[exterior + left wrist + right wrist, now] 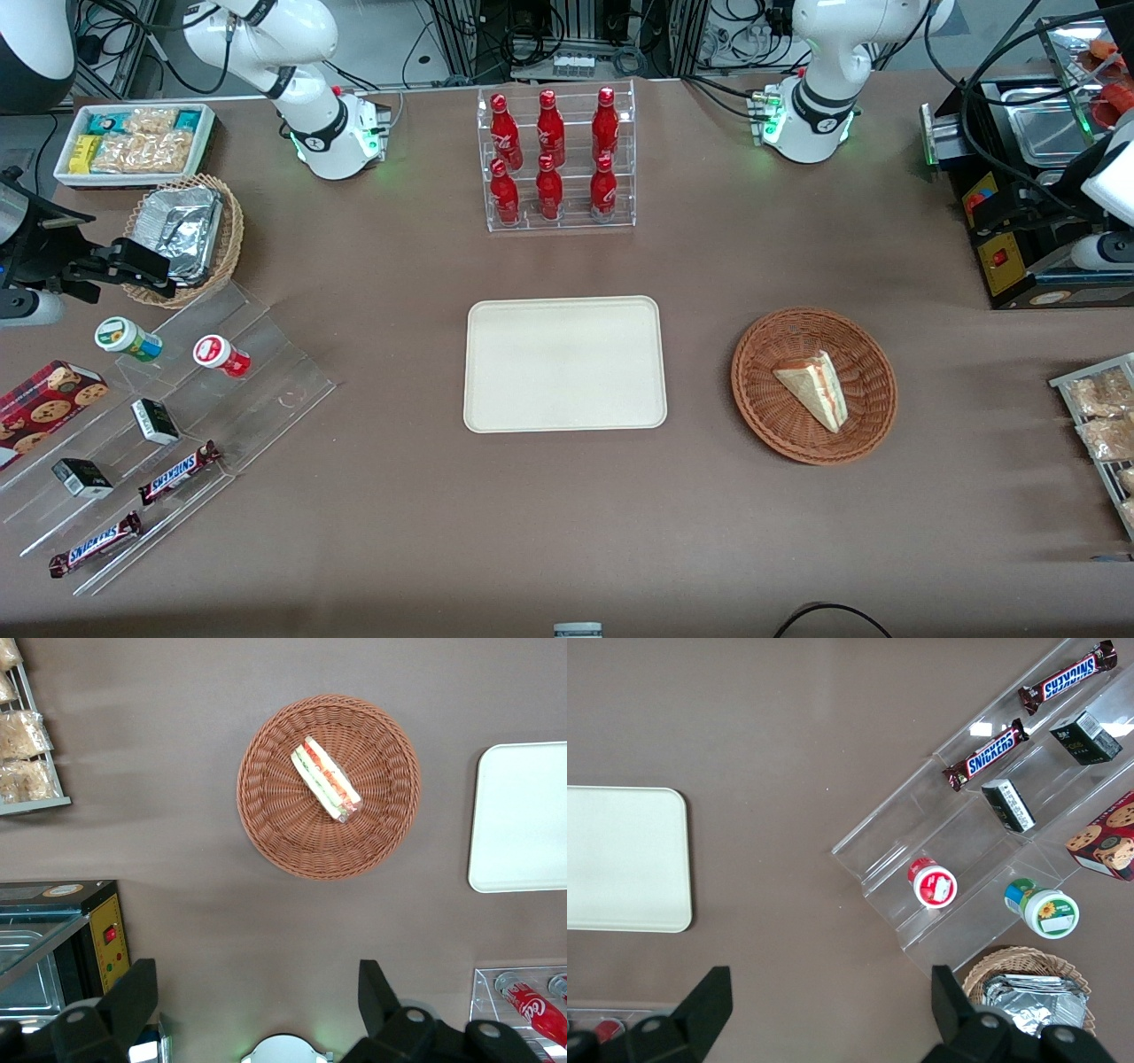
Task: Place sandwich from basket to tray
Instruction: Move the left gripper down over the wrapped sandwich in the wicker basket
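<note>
Two dark fingers [133,997] of the gripper [257,1001] stand spread wide apart in the left wrist view, so the jaws are fully open, holding nothing and touching nothing, with brown bench [177,771] and the white rounded base of an arm showing between them. The gripper hangs high above the bench at the working arm's end, and in the front view the arm's white body shows only at the picture's edge, with the dark gripper seen in front of the oven. The sandwich [326,780] lies well apart from the jaws, down on the bench level inside the basket [266,806], resting on the woven floor roughly at its middle, with its cut edge of red, yellow and green layers turned up toward the wrist camera. In the front view the same sandwich [815,388] appears as a pale wedge lying flat in the reddish-brown basket [762,390], not touching the rim. The tray [564,363] sits flat on the bench beside the basket, toward the parked arm's end, apart from it with a strip of bench between them, and its cream surface carries nothing. A clear rack of red bottles [554,159] stands farther from the front camera than the tray.
</note>
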### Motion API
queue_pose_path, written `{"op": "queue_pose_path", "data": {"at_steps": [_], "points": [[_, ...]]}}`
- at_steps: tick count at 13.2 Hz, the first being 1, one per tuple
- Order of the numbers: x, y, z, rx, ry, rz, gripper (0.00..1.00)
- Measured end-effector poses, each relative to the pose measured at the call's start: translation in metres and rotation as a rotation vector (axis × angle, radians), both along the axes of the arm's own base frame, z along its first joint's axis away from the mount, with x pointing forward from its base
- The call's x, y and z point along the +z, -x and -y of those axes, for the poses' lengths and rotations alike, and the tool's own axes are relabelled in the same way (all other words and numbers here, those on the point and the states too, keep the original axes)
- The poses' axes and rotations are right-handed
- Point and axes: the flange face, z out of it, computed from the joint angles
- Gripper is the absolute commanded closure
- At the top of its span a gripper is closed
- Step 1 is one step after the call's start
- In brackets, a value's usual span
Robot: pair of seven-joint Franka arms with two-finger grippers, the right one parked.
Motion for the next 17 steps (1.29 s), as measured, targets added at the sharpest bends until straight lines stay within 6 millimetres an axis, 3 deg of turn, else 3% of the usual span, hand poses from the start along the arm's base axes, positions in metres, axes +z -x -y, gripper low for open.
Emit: {"op": "queue_pose_path", "data": {"at_steps": [5, 7, 12, 17], "points": [[-0.005, -0.005, -0.005, 0.005, -0.027, 0.013, 0.00], [-0.024, -0.021, -0.007, 0.017, -0.035, 0.022, 0.00], [-0.112, -0.068, -0.010, 0.202, -0.045, 0.053, 0.00], [-0.217, -0.079, -0.008, 0.478, -0.048, 0.097, 0.00]]}}
